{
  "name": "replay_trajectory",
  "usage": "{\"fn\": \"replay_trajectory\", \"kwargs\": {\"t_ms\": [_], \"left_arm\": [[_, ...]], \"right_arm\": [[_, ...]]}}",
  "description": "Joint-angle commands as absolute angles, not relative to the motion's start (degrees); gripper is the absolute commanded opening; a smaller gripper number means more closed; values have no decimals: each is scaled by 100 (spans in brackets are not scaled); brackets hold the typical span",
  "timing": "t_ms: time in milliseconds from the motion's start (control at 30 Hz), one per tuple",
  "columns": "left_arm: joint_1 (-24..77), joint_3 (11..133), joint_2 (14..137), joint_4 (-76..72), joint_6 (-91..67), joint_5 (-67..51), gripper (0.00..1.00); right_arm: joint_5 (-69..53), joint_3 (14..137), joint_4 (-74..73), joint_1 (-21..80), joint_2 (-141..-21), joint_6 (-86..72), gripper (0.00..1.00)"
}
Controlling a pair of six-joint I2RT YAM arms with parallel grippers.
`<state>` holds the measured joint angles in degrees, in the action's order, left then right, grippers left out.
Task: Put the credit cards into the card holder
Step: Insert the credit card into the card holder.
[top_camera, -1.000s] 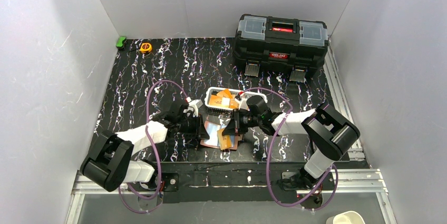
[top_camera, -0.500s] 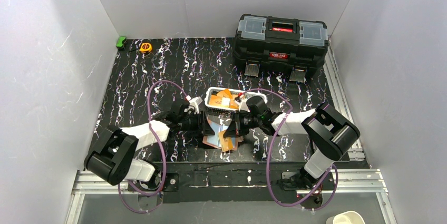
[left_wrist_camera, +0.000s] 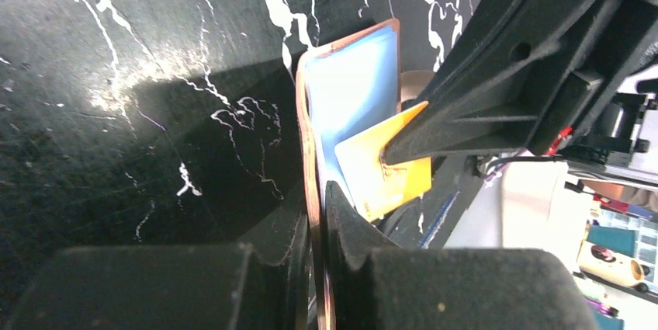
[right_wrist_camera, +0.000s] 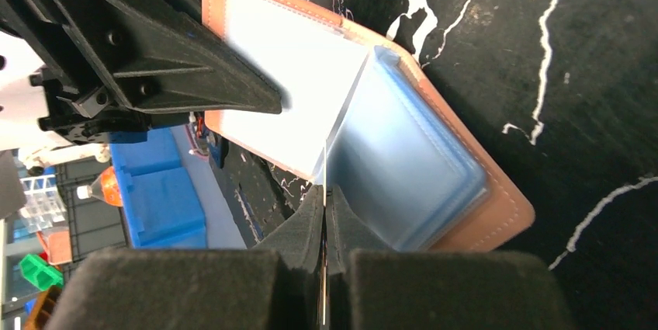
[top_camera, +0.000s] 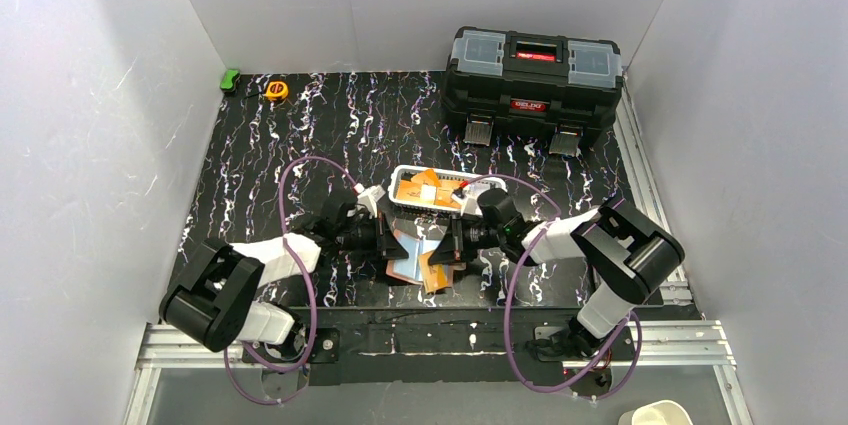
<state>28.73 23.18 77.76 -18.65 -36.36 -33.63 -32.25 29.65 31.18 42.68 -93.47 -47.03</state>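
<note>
Left gripper [left_wrist_camera: 318, 194], at centre a second ago, still at centre, jaws clamped on the edge of the salmon-pink leather card holder [right_wrist_camera: 496, 210], open on the black marbled table [top_camera: 330, 125]. Right gripper [right_wrist_camera: 326, 190] pinches an orange plastic credit card [left_wrist_camera: 384, 175], its corner against the holder's light-blue inside. Black plastic toolbox [top_camera: 533, 70]: red label, writing too small to read.

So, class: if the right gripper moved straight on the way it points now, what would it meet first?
Most likely the open card holder: the right gripper, shut on an orange card, points into its pale blue inside. Depth is unclear, so the card's edge may be touching it.
</note>
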Motion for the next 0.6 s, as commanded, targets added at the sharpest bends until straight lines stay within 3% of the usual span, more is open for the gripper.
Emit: {"fn": "replay_trajectory", "kwargs": {"t_ms": [0, 267, 567], "left_arm": [[2883, 2121, 7557, -2331, -3983, -3792, 0], [2876, 1960, 7403, -2925, -4008, -4142, 0], [2804, 1863, 7291, -2892, -4131, -3915, 0]], "right_arm": [[-3621, 2714, 4349, 4050, -9469, -5108, 1], [-3807, 2147, 6961, 3622, -10083, -6155, 1], [-3134, 2050, 7506, 3625, -10155, -6538, 1]]}}
